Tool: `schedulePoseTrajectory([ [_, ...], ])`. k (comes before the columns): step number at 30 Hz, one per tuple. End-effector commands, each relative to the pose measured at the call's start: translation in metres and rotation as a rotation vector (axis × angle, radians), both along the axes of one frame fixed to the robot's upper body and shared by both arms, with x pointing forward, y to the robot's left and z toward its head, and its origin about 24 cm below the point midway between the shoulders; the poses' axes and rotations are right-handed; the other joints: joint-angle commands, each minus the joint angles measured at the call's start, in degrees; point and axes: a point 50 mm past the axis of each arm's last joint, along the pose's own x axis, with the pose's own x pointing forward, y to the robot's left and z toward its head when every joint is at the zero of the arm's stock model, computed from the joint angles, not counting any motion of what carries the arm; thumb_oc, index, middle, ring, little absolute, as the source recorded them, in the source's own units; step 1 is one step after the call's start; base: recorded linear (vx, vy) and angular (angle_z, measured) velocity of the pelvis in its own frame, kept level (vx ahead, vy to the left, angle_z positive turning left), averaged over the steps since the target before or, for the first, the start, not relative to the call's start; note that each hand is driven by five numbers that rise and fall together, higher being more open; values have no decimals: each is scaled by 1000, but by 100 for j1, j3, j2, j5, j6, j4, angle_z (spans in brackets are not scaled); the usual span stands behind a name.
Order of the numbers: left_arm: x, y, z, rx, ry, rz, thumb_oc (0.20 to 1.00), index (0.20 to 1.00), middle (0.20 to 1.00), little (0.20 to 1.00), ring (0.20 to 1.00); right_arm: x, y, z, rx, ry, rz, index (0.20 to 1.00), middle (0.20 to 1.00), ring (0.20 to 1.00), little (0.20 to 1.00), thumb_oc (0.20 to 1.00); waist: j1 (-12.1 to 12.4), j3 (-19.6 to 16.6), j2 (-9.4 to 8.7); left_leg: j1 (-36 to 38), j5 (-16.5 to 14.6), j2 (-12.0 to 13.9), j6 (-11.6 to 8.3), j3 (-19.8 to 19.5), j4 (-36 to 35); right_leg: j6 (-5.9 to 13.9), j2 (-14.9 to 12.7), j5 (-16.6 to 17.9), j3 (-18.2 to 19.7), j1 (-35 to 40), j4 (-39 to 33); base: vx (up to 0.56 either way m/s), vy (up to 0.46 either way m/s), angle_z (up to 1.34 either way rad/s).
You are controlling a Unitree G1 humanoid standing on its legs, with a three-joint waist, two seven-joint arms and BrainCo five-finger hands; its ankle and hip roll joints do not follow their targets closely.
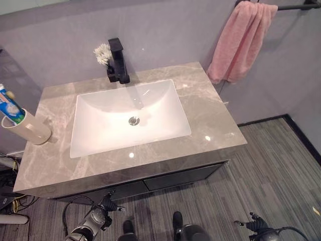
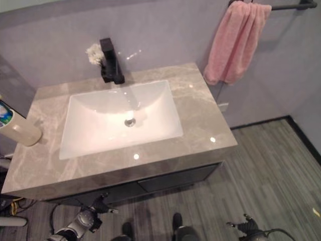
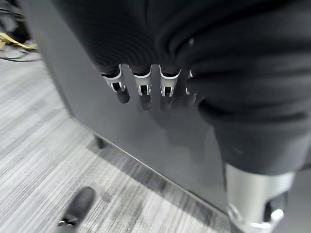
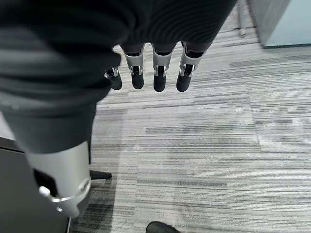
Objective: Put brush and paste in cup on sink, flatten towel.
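Note:
A beige cup [image 1: 31, 128] stands on the left end of the grey marble counter [image 1: 213, 118], and a blue, green and white paste tube [image 1: 11, 106] sticks up out of it. At the upper right a pink towel [image 1: 241, 42] hangs bunched and narrow over a black rail [image 1: 297, 7] on the wall. My left hand [image 1: 106, 206] hangs low in front of the cabinet, its fingers [image 3: 143, 90] relaxed and holding nothing. My right hand [image 1: 257, 223] hangs low over the floor at the right, its fingers [image 4: 160, 77] straight and holding nothing.
A white rectangular basin [image 1: 100, 125] is set into the counter, with a black faucet [image 1: 118, 63] and a small white flower ornament [image 1: 103, 54] behind it. The dark cabinet front [image 3: 121, 136] is below the counter, above grey striped carpet [image 4: 204, 155].

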Motion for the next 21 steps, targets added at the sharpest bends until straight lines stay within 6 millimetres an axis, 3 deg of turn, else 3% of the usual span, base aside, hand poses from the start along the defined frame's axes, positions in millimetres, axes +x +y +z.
schedulePoseTrajectory([
  [1, 24, 14, 20, 51, -111, -43, 1000, 1000, 1000, 1000, 1000, 2, -17, 11, -70, -15, 20, 1000, 1000, 1000, 1000, 1000, -66, -54, -119, -302, -200, -487, 186, 34, 586, 621, -834, -277, 414, 86, 408, 73, 197, -1],
  [5, 21, 24, 23, 57, -120, -13, 1000, 1000, 1000, 1000, 1000, 3, -14, 9, -72, 0, 47, 1000, 1000, 1000, 1000, 1000, 14, 28, -159, -399, -486, -707, 337, 212, 877, 756, -1101, -128, 547, 84, 360, 52, 224, -13],
  [7, 20, 32, 27, 31, -161, 55, 1000, 1000, 1000, 1000, 1000, 16, -10, 12, -76, -32, 73, 1000, 1000, 1000, 1000, 1000, 134, 89, -171, -449, -601, -838, 447, 361, 894, 884, -1290, 209, 566, -126, 375, -23, 207, -23],
  [9, 17, 35, 31, 2, -200, 83, 1000, 1000, 1000, 1000, 1000, 30, -3, 14, -71, -70, 104, 1000, 1000, 1000, 1000, 1000, 369, 139, -166, -422, -590, -790, 477, 575, 795, 844, -1366, 293, -28, -336, 468, -17, 153, -59],
  [10, 18, 35, 38, -25, -232, 56, 1000, 1000, 1000, 1000, 1000, 27, 4, 10, -54, -59, 138, 1000, 1000, 1000, 1000, 1000, 310, 101, -202, -435, -569, -880, 472, 427, 737, 892, -1131, 277, 261, -292, 409, 63, 49, -89],
  [12, 14, 36, 41, -56, -248, 63, 1000, 1000, 1000, 1000, 1000, 23, 4, 8, -53, -38, 142, 1000, 1000, 1000, 1000, 1000, 378, 66, -251, -434, -525, -882, 455, 332, 695, 860, -1103, 364, 357, -263, 237, 90, -35, 8],
  [14, 8, 39, 43, -85, -254, 82, 1000, 1000, 1000, 1000, 1000, 20, 4, 6, -62, -13, 167, 1000, 1000, 1000, 1000, 1000, 467, 22, -283, -408, -484, -845, 427, 303, 635, 863, -1107, 406, 195, -178, 34, 76, -78, 61],
  [16, -15, 46, 57, -156, -278, 71, 1000, 1000, 1000, 1000, 1000, 4, -6, 5, -70, 32, 112, 1000, 1000, 1000, 1000, 1000, 604, -93, -302, -308, -325, -787, 349, 190, 384, 890, -1058, 395, -39, 105, -304, 105, -78, 13],
  [21, -38, 54, 69, -201, -244, 18, 1000, 1000, 1000, 1000, 1000, -5, -13, 4, -81, 85, 93, 1000, 1000, 1000, 1000, 1000, 717, -137, -286, -182, -106, -730, 268, 62, 59, 893, -971, 362, -212, 309, -458, 38, -45, 19],
])
